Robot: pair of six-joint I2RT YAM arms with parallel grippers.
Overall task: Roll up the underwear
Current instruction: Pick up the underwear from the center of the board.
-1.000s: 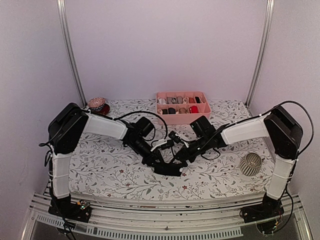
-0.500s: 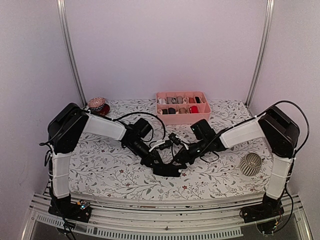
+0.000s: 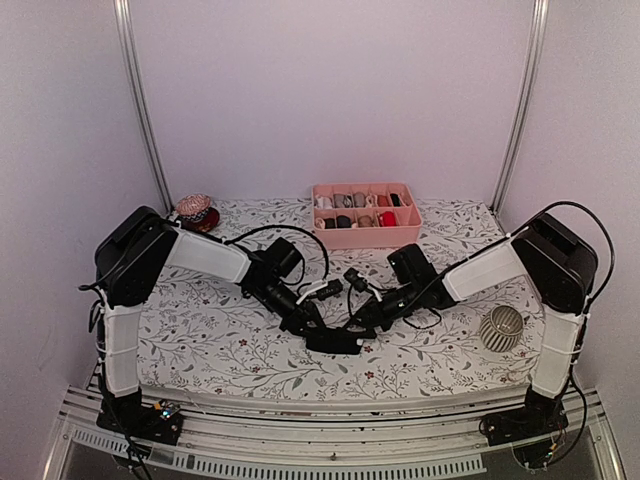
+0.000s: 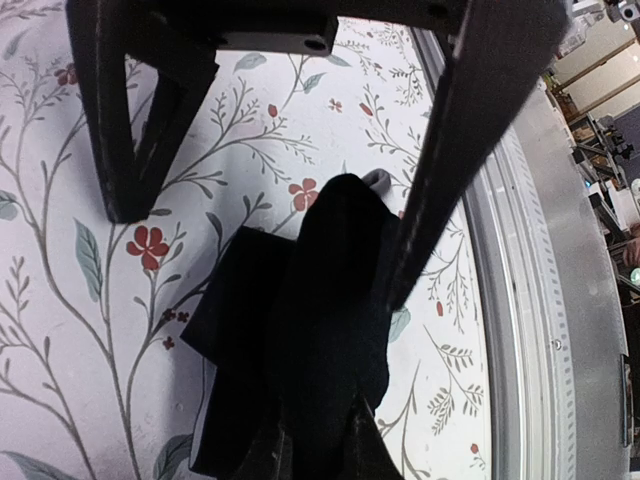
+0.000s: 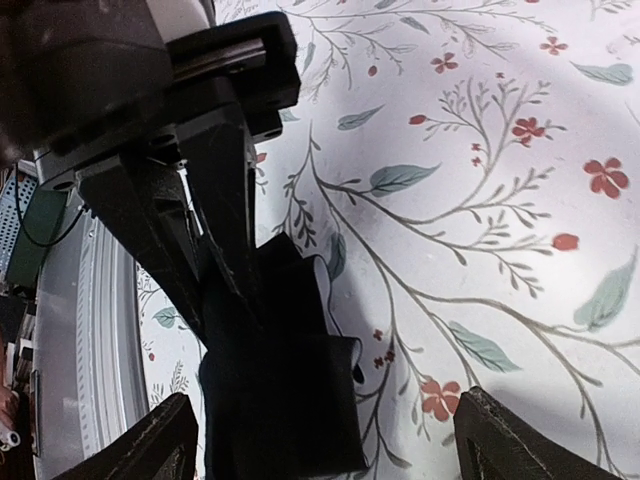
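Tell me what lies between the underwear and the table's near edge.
Only bare flowered cloth lies between the underwear and the near edge; the top view shows it.

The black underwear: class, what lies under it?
Floral tablecloth shows around the underwear; the patch beneath is covered. The left claw pinches one end.
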